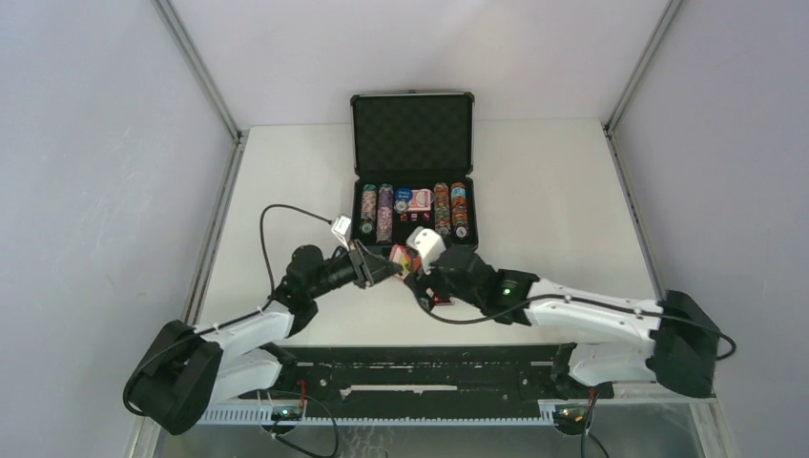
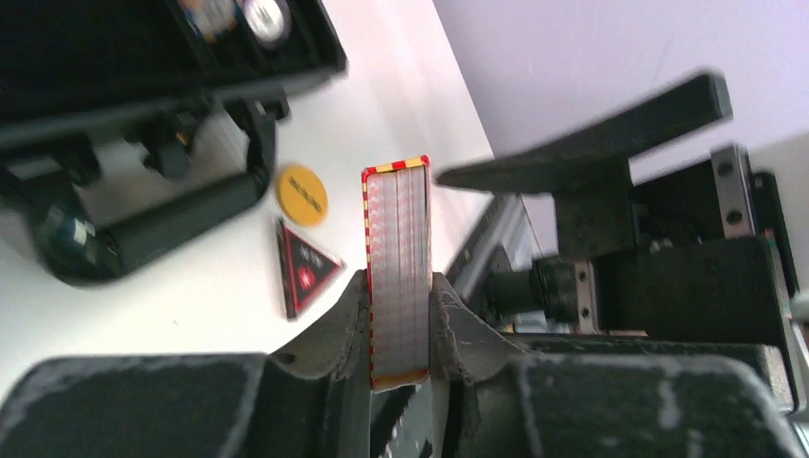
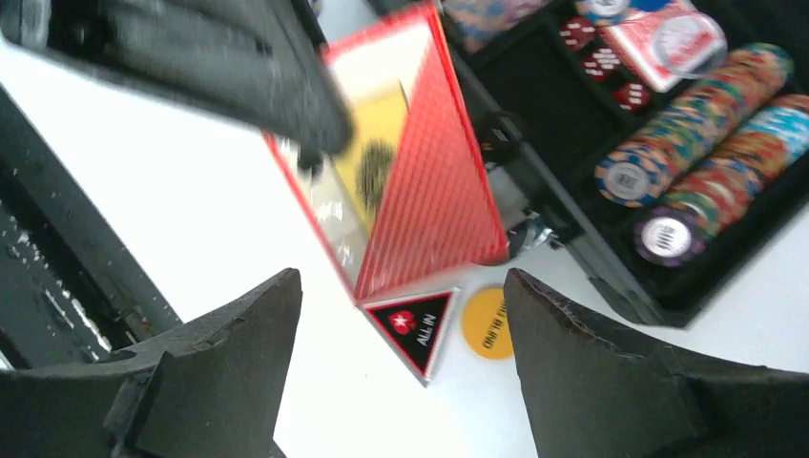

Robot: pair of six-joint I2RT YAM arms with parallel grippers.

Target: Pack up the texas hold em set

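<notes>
The black briefcase [image 1: 412,132] lies open at the table's middle back, its lid upright. Its tray holds rows of multicoloured chips [image 3: 696,143], red dice [image 3: 601,67] and a red card box [image 3: 668,38]. My left gripper [image 2: 401,296] is shut on a second red card box [image 2: 399,277] and holds it on edge above the table, just in front of the case. The box also shows in the right wrist view [image 3: 420,162]. My right gripper [image 3: 401,315] is open and empty, facing that box. A triangular all-in button [image 3: 415,324] and a yellow round button [image 3: 487,322] lie on the table below it.
The case handle [image 2: 181,215] sticks out toward the arms, close to the two buttons. Both grippers meet in front of the case [image 1: 405,265]. Grey walls stand at the table's left, right and back. A black rail [image 1: 420,377] runs along the near edge.
</notes>
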